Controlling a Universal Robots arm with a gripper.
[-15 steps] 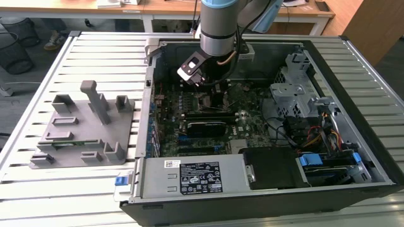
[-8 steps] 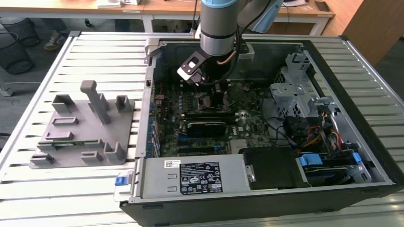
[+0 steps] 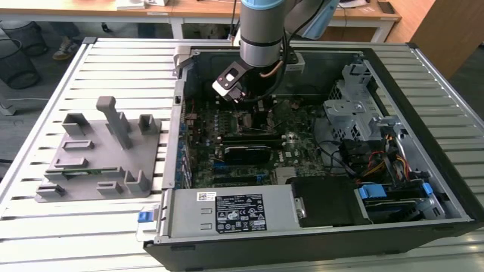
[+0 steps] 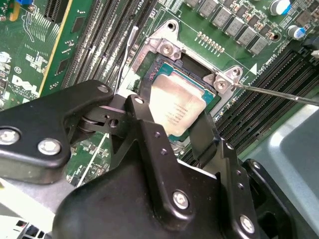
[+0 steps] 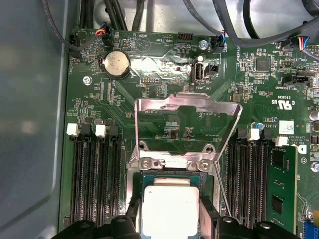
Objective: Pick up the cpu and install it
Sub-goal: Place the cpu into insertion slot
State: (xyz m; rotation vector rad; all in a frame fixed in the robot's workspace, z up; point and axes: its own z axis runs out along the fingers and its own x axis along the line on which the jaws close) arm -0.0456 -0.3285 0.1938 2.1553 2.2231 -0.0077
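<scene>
The cpu (image 4: 175, 102), a flat square chip with a silvery top, lies at the motherboard socket (image 4: 164, 49) between my two black fingers. My gripper (image 4: 174, 117) straddles it, one finger (image 4: 144, 117) against each side, apparently touching its edges. In the first wrist view the cpu (image 5: 169, 206) sits just below the socket's raised metal load plate (image 5: 187, 107), again flanked by my gripper (image 5: 169, 216). In the exterior view my gripper (image 3: 252, 106) reaches down into the open computer case (image 3: 423, 62) over the motherboard (image 3: 295, 141).
The thin socket lever (image 4: 279, 93) sticks out beside the socket. Memory slots (image 5: 94, 174) run on both sides. A grey fixture (image 3: 98, 158) with upright blocks stands at the exterior view's left. Power supply (image 3: 234, 212), drive cage (image 3: 355, 113) and cables (image 3: 378, 164) crowd the case.
</scene>
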